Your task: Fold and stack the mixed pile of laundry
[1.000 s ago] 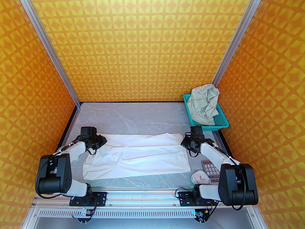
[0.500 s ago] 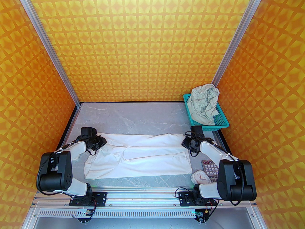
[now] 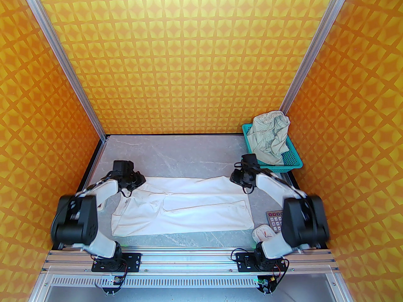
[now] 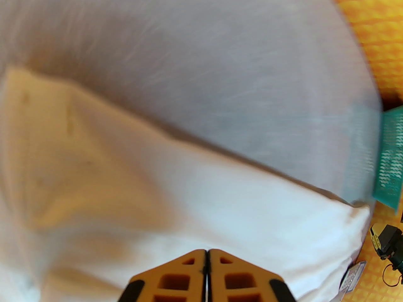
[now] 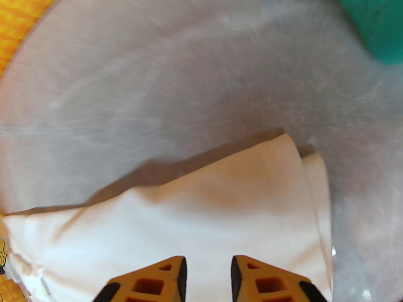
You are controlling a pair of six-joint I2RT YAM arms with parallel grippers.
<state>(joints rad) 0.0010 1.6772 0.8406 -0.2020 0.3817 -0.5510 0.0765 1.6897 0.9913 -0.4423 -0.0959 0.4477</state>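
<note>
Top external: soft white T-shirt [image 3: 195,206], flat oblong

The left gripper [image 4: 207,253], with orange plastic fingers, has its two tips pressed together at the bottom of the picture, over the white soft cloth T-shirt [image 4: 189,206]. The shirt lies on the grey marbled table [image 4: 189,74], which looks blurred. At the right edge stands the teal plastic mesh basket [image 4: 390,156], and above it is the orange patterned wall [image 4: 371,17].

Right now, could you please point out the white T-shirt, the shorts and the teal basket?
white T-shirt [image 3: 201,209]: top external view, middle of its flat body.
shorts [image 3: 269,137]: top external view, crumpled middle.
teal basket [image 3: 285,167]: top external view, near wall.
</note>
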